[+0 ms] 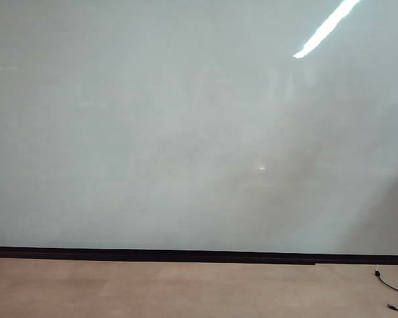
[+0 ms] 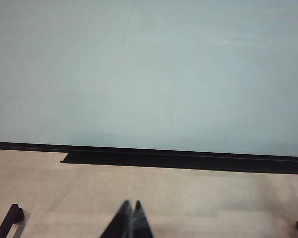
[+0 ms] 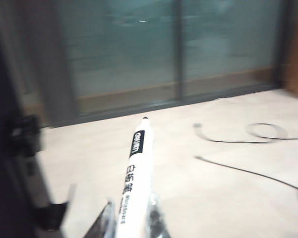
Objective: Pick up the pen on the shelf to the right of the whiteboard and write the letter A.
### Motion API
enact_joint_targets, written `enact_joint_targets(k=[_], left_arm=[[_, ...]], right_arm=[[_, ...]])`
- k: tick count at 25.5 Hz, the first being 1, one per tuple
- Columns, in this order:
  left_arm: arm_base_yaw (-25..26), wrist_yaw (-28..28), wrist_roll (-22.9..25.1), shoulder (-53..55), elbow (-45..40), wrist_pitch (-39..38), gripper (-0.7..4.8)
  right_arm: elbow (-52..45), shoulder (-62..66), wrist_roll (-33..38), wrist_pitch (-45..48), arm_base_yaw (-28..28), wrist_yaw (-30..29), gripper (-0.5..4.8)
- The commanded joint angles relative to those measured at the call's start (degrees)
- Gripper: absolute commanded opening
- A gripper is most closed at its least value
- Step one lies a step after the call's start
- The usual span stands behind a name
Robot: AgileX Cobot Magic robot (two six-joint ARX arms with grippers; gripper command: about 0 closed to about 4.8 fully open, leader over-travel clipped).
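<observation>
The whiteboard point(image 1: 186, 132) fills most of the exterior view, pale and glossy, with a black strip along its bottom edge; no mark shows on it. The same whiteboard point(image 2: 149, 74) faces the left wrist camera. My left gripper point(image 2: 131, 203) hangs shut and empty above the pale floor. The pen point(image 3: 135, 168), white-barrelled with dark print and a black tip, sticks out from my right gripper point(image 3: 131, 210), which is shut on its barrel. The pen points away over the floor toward a glass wall. Neither arm appears in the exterior view. The shelf is out of view.
Thin black cables point(image 3: 238, 141) curl on the floor beyond the pen. A cable end point(image 1: 391, 288) lies at the lower right of the exterior view. A dark stand point(image 3: 20, 163) rises close beside the right gripper. Black frame feet point(image 2: 10, 218) sit on the floor near the left gripper.
</observation>
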Motion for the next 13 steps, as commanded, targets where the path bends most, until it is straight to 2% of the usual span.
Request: enact_joint_targets(k=[1,7,10,13], left_arm=[[0.0,0.0,0.2,0.0,0.2,0.3,-0.05],[0.0,0.1,0.2,0.0,0.2,0.3,-0.05],[0.0,0.0,0.2,0.0,0.2,0.3,-0.04],[0.0,0.0,0.2,0.0,0.2,0.3,-0.05]], right_arm=[[-3.6,-4.8,-0.6,1.2,1.5,9.0,-0.02],[-13.3,-17.8,0.9,1.0,7.0,21.0,-0.02],[-20.5,-27.7,1.3,0.0,13.1,26.4,-0.02],[-25.1,-36.0,1.2,-3.5,19.8,29.3,-0.02]])
